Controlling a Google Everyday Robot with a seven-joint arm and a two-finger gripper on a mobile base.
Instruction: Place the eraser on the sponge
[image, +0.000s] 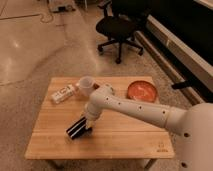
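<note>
A dark, striped block that I take for the eraser (76, 129) lies low over the front left part of the wooden table (125, 142). My gripper (88, 122) is right at its right end, touching or nearly touching it, with the white arm reaching in from the right. A hint of blue shows at the block's right edge under the gripper. I cannot tell whether that is the sponge. No separate sponge shows.
A white cup (87, 83) and a white packet (63, 94) lying flat sit at the back left of the table. An orange bowl (141, 90) is at the back right. A black office chair (120, 30) stands on the floor behind.
</note>
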